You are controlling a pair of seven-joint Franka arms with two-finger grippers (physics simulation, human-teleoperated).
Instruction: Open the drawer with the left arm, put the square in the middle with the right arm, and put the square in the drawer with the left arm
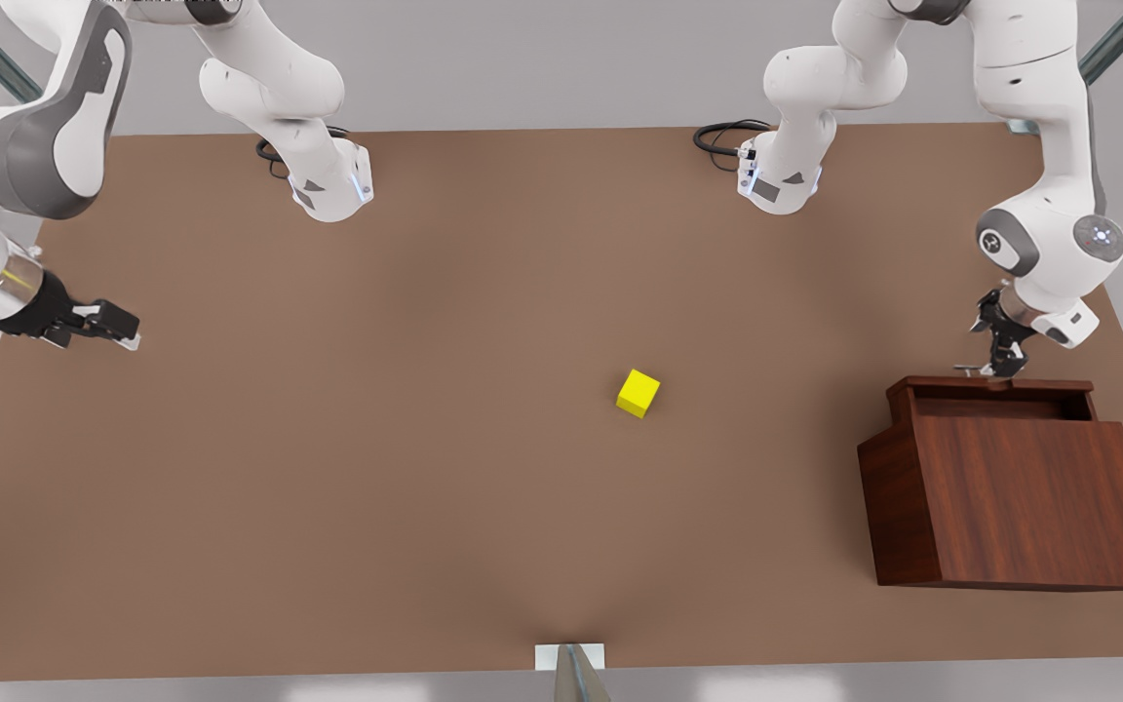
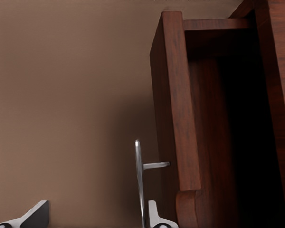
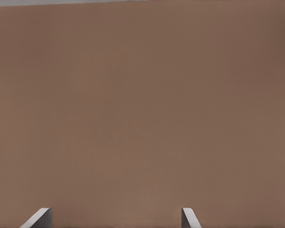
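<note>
Tabletop lies bare and brown over most of its width, with wide free room around the square, which sits alone a little toward the front view's right of centre, well apart from both arms and from the wooden box. The square rests flat, turned slightly so one corner points toward the near table edge.

The box stands near the table's edge at the front view's right. Its drawer is pulled out part way toward the far side, its long axis running across the front view, its dark inside open to above. The handle, a thin silver bar, runs along the drawer front.

The left gripper hangs just at the handle with its fingers spread wide, one fingertip right beside the bar.

The right gripper waits above the bare table at the front view's left edge, its fingers wide apart and holding nothing.
</note>
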